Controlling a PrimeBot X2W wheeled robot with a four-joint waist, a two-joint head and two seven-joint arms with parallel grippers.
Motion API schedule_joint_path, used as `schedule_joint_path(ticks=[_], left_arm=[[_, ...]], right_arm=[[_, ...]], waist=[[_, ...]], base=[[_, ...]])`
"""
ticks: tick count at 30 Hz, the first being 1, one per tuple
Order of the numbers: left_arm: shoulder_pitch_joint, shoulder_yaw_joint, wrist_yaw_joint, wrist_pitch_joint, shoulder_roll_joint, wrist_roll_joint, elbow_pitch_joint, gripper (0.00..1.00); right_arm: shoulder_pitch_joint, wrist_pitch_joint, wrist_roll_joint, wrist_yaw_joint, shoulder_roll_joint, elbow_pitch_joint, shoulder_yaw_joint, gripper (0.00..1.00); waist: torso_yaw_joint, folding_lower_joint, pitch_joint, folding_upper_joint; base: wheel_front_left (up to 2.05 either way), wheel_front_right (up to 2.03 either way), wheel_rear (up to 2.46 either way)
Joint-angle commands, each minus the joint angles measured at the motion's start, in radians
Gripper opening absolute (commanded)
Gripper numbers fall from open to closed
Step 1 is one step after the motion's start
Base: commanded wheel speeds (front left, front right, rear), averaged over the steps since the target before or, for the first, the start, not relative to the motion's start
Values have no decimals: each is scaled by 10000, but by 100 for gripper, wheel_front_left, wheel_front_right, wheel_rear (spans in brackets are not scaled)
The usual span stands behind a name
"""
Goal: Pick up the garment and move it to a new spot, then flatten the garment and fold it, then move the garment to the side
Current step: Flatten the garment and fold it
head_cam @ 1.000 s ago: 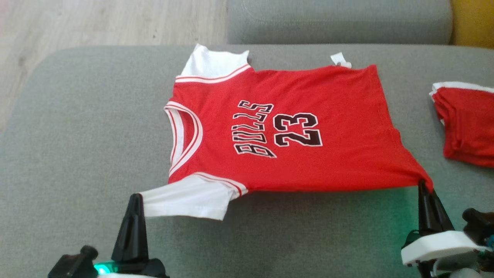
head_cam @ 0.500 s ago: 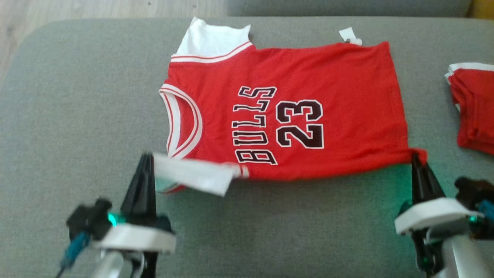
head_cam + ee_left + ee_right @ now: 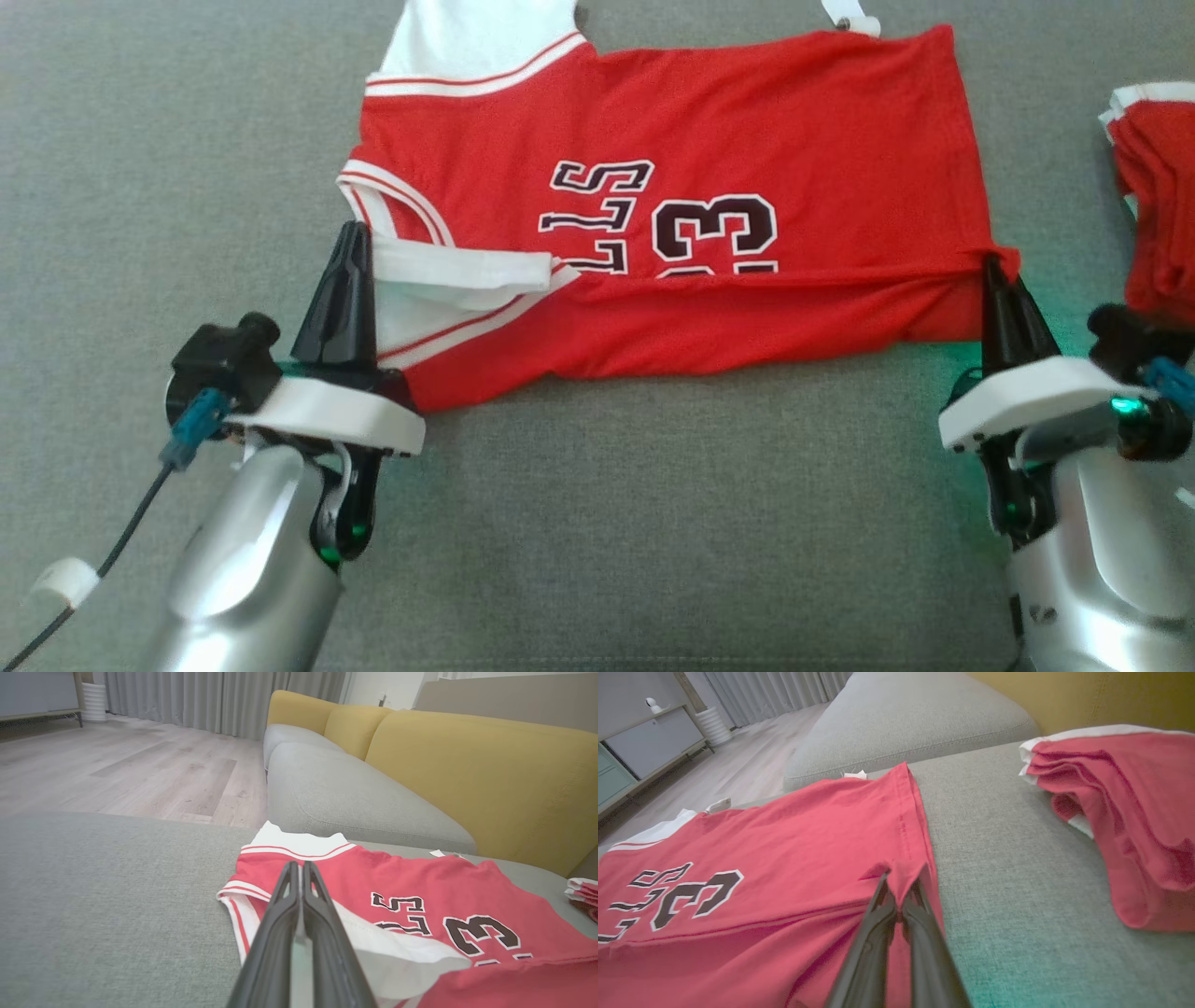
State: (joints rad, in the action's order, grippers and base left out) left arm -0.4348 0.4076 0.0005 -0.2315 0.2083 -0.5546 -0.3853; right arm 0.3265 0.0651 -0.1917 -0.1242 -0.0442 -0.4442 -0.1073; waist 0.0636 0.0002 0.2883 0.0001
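Silver forearms [image 3: 247, 560]; white wrist plates [image 3: 327, 417]; black tapered fingers [image 3: 342, 294].

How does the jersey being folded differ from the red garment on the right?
The Bulls jersey lies spread out, its near edge folded over the lower lettering; the red garment sits in a folded pile. The jersey is pinched by the left gripper at its sleeve and the right gripper at its hem corner; the pile is untouched. Both are red with white trim, on the grey cushion.

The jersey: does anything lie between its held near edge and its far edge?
Nothing visible does. The left hand and right hand hold the jersey by its near edge; cloth beyond is bare. The folded red garment lies apart.
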Motion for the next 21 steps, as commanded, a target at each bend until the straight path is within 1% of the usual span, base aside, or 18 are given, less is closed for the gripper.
schedule_joint_path(ticks=[1, 2, 3, 4, 5, 7, 8, 9, 11, 16, 18, 21], left_arm=[[-471, -424, -64, -157, 153, 83, 44, 0], [-571, -461, -92, -183, 111, 81, -117, 0], [-662, -511, -115, -210, 65, 80, -254, 0], [-742, -581, -126, -235, 10, 78, -367, 0], [-813, -648, -142, -254, -47, 81, -468, 0], [-924, -831, -149, -282, -171, 94, -623, 0], [-961, -904, -159, -289, -218, 124, -700, 22], [-989, -999, -174, -293, -262, 165, -738, 35], [-967, -1225, -236, -297, -350, 267, -727, 100], [-620, -1720, -457, -300, -593, 561, -545, 100], [-399, -1892, -684, -300, -744, 513, -324, 100], [-43, -2101, -852, -301, -830, 575, -39, 100]], right_arm=[[354, 92, 110, -65, -61, 128, 257, 0], [479, 117, 114, -65, -61, -13, 267, 5], [601, 146, 108, -65, -61, -159, 281, 38], [721, 184, 87, -65, -61, -301, 297, 77], [835, 223, 55, -65, -60, -447, 309, 100], [1062, 350, -6, -65, -60, -749, 313, 100], [1174, 458, 8, -65, -60, -875, 341, 100], [1286, 589, -42, -65, -60, -982, 382, 100], [1461, 864, -133, -65, -60, -1137, 494, 100], [1474, 1301, -68, -65, -60, -1245, 487, 100], [1305, 1369, -5, -65, -60, -1137, 439, 100], [860, 1361, 132, -65, -60, -842, 370, 100]], waist=[[-64, -2, 108, -1], [-70, -2, 132, -1], [-72, -2, 150, -1], [-74, -2, 165, -1], [-75, -2, 174, -1], [-79, -2, 184, -1], [-83, -2, 184, -1], [-86, -2, 181, -1], [-88, -2, 171, -1], [-99, -2, -6, -1], [-98, -2, -122, -1], [-94, -2, -327, -1]], base=[[0, 0, 0], [0, 0, 0], [0, 0, 0], [0, 0, 0], [0, 0, 0], [0, 0, 0], [0, 0, 0], [0, 0, 0], [0, 0, 0], [0, 0, 0], [0, 0, 0], [0, 0, 0]])
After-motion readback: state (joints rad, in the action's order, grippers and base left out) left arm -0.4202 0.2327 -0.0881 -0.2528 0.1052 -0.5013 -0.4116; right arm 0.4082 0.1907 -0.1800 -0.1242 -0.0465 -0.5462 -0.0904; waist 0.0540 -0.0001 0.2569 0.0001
